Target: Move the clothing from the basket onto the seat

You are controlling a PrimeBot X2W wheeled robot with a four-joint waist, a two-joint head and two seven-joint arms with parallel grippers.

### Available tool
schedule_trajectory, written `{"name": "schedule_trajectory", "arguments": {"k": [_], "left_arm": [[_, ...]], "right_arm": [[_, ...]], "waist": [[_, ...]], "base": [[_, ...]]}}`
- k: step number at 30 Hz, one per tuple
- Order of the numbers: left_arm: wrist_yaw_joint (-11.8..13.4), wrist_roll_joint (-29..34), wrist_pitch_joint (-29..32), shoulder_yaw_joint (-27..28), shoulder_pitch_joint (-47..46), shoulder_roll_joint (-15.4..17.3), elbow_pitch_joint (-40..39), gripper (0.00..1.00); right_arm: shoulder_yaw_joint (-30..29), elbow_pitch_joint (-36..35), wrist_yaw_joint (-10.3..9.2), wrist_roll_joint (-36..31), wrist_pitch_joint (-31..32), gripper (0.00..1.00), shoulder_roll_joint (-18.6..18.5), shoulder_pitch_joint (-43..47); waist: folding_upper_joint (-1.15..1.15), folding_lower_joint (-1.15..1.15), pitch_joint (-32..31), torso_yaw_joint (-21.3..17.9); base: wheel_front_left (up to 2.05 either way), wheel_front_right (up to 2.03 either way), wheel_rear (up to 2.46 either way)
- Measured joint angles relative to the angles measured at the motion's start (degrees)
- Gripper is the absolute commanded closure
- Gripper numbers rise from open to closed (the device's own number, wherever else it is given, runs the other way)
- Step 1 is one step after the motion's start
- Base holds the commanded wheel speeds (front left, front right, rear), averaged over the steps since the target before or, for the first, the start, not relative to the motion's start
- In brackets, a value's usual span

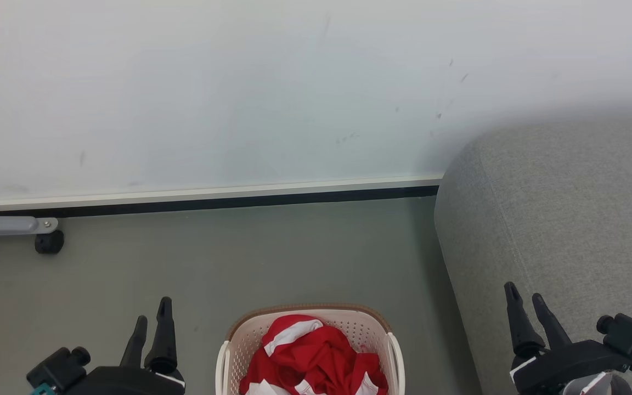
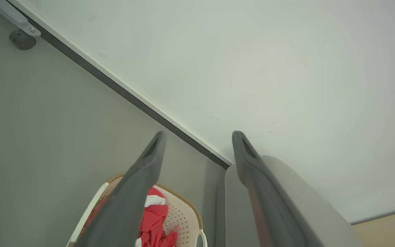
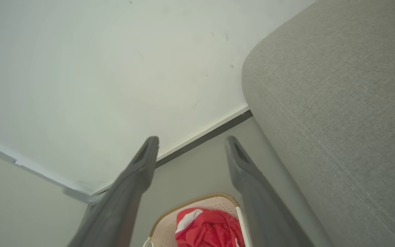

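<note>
Now, the left gripper (image 1: 153, 310), fingers spread and empty, hangs left of the basket (image 1: 228, 351), where the red clothing (image 1: 316, 356) lies heaped. The right gripper (image 1: 523, 291), equally wide and empty, hovers by the grey seat (image 1: 563, 219). The left arm looks slightly nearer the clothing.

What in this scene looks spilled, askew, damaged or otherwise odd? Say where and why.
Nothing much stands out. The crumpled red-and-white clothing lies inside the upright cream perforated plastic basket, none on the visible grey-green floor. The large grey fabric sofa looks intact. Only a few small dark scuff marks spot the pale wall.
</note>
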Motion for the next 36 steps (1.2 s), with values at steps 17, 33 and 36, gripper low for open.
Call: {"name": "schedule_trajectory", "arguments": {"k": [17,33,36], "left_arm": [[2.1,11.0,-3.1,-1.9,0.8,0.5,-1.4,0.0],[4.1,21.9,-6.5,-3.6,1.2,0.7,-3.1,0.0],[4.5,24.3,-7.0,-3.9,1.4,0.7,-3.4,0.0]], "right_arm": [[5.5,-0.5,-0.33,-10.8,-3.0,0.0,-4.0,-1.6],[11.2,-0.4,1.88,-20.0,-6.5,0.0,-7.0,-2.7],[12.2,-0.4,2.3,-21.7,-7.2,0.0,-7.5,-2.8]], "waist": [[0.0,0.0,-0.1,-0.3],[0.0,0.0,-0.1,-0.3],[0.0,0.0,-0.1,-0.4]], "base": [[0.0,0.0,0.0],[0.0,0.0,0.0],[0.0,0.0,0.0]]}}
